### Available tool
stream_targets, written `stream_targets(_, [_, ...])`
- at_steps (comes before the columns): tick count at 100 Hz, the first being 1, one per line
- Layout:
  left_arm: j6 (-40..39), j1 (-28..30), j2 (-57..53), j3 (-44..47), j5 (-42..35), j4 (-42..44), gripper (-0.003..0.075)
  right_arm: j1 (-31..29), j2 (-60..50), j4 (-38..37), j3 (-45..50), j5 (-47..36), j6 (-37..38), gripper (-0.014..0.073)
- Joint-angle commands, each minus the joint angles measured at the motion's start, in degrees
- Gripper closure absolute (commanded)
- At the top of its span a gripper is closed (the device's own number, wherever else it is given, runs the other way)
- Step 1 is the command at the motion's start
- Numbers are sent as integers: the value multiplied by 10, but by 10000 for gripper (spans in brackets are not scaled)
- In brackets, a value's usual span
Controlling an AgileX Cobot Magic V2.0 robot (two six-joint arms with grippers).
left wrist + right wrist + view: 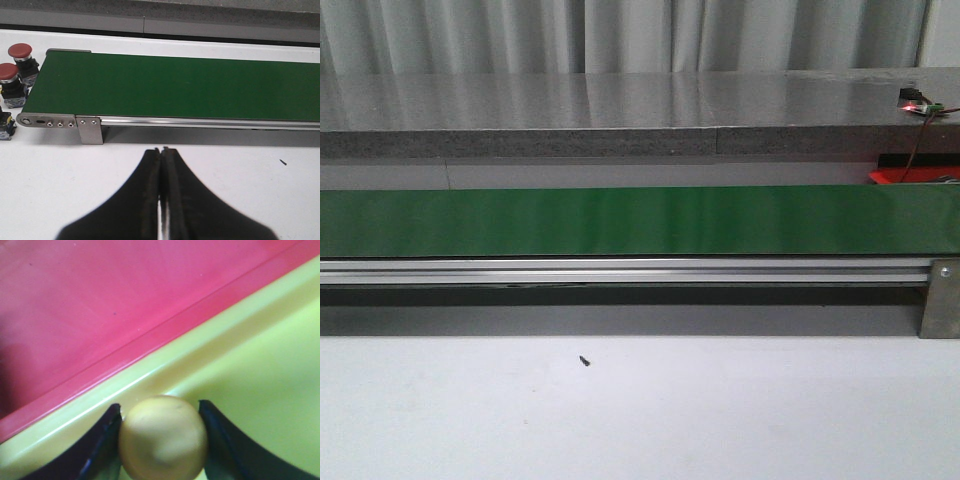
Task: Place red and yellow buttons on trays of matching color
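Holding a yellow button (163, 437) between its fingers, the right pincer (162, 440) hangs over the yellow tray (260, 390), just beside the rim where that tray meets the red tray (100, 305). The button is not yet released, so this placement is judged nearly complete. The left pincer (161, 155) is closed with nothing between its fingers, above the white desk (50, 185) in front of the green belt (175, 85). Two red buttons (15, 62) stand on the desk off the belt's end, unsorted; a further part at the frame edge cannot be identified. Red sorting appears outstanding.
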Motion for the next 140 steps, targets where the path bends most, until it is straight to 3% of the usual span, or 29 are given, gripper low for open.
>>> stream_targets(1, [-4, -4, 5, -15, -38, -4, 740, -4, -14, -1, -14, -26, -1, 319])
stream_targets(31, [-4, -4, 5, -15, -38, -4, 740, -4, -13, -1, -14, -15, -2, 13])
stream_targets(66, [-4, -4, 5, -15, -38, -4, 740, 2, -85, -12, -14, -13, -17, 6])
stream_targets(72, [-4, -4, 5, -15, -38, -4, 740, 11, -100, -15, -14, -12, -18, 45])
stream_targets(79, [-4, -4, 5, -15, -38, -4, 740, 29, -119, -22, -14, -11, -21, 158])
stream_targets(91, [-4, -4, 5, -15, -38, -4, 740, 72, -151, -42, -14, -7, -22, 444])
stream_targets(103, [-4, -4, 5, -15, -38, -4, 740, 112, -179, -51, -14, 3, -22, 665])
stream_targets(140, [-4, -4, 5, -15, -38, -4, 740, 208, -270, -62, 3, 6, -23, 662])
